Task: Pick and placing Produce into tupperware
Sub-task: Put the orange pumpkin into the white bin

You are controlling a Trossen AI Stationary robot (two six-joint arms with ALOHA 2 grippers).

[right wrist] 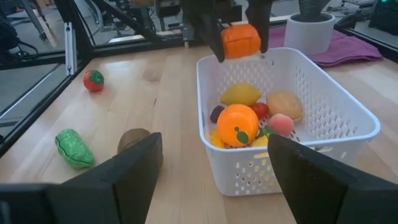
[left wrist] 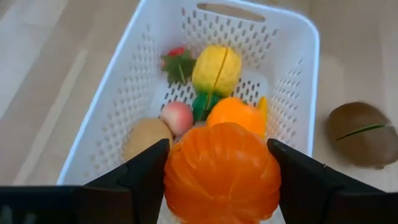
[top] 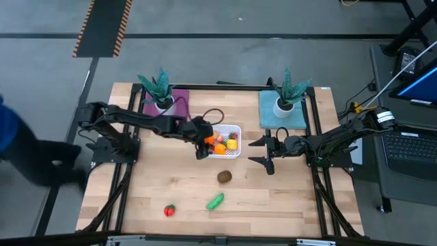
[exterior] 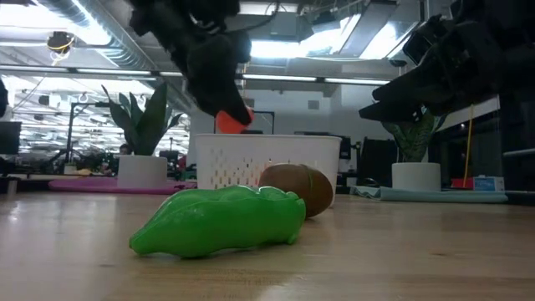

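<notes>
The tupperware [top: 229,154], a white perforated basket, stands mid-table and holds several produce pieces: a yellow one [left wrist: 216,68], an orange [right wrist: 237,125], a peach [left wrist: 177,117] and a tan one [left wrist: 144,138]. My left gripper [top: 203,142] is shut on an orange ribbed piece [left wrist: 222,177] above the basket's left end. My right gripper [top: 261,152] stands open just right of the basket, touching nothing. On the bare wood toward the near edge lie a brown kiwi [top: 224,177], a green piece [top: 215,201] and a red piece [top: 169,210]. My left gripper pinches the orange ribbed piece by its two opposite sides [left wrist: 175,171] between its two fingers [right wrist: 213,34]. The fingers come slanting down from the table's left. The piece hangs clear [exterior: 232,119], above the basket's rim and the produce inside.
Two spiky potted plants stand at the back, one on a purple mat [top: 158,92] and one on a teal mat [top: 287,94]. Black frame rails [top: 123,198] run along both table sides. A person's blue sleeve [top: 8,130] shows at the left. Open wood lies near the front edge.
</notes>
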